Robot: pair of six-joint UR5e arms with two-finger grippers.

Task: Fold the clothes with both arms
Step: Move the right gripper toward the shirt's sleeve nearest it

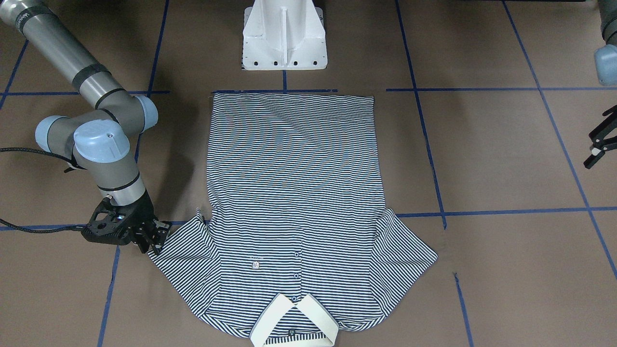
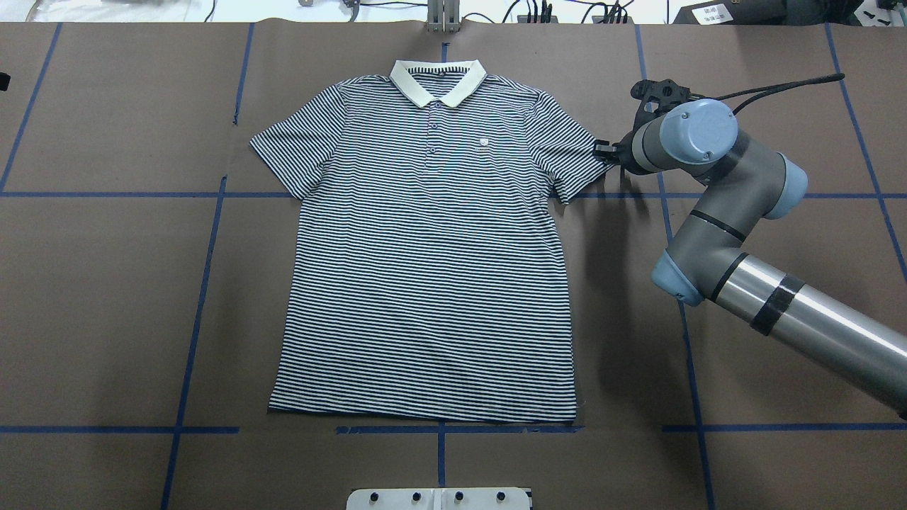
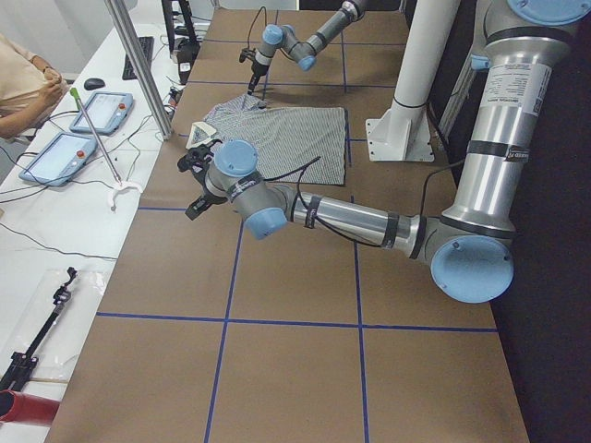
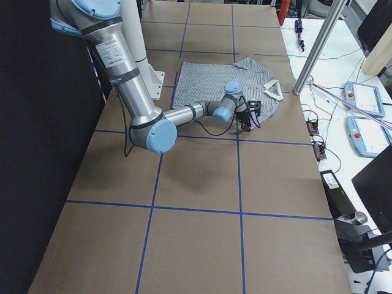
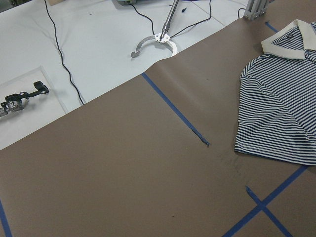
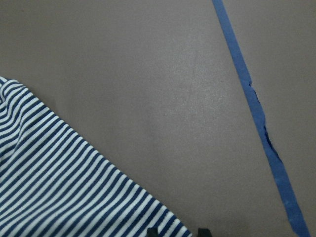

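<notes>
Front-facing view: the striped polo shirt (image 1: 294, 193) is lying flat, front up, on the table (image 1: 506, 159). The right gripper (image 1: 155, 241) is hovering at the corner of a sleeve cuff (image 1: 178, 243), and the left gripper (image 1: 599, 140) is hanging well apart, jaws seemingly spread.

Overhead: the right gripper (image 2: 602, 150) is touching that cuff's edge.

Right wrist view: its fingertips (image 6: 153, 232) are standing apart, unclenched, straddling only the extreme corner. Closing here is risking a thin bite that slips off, or drags the shirt askew.
</notes>
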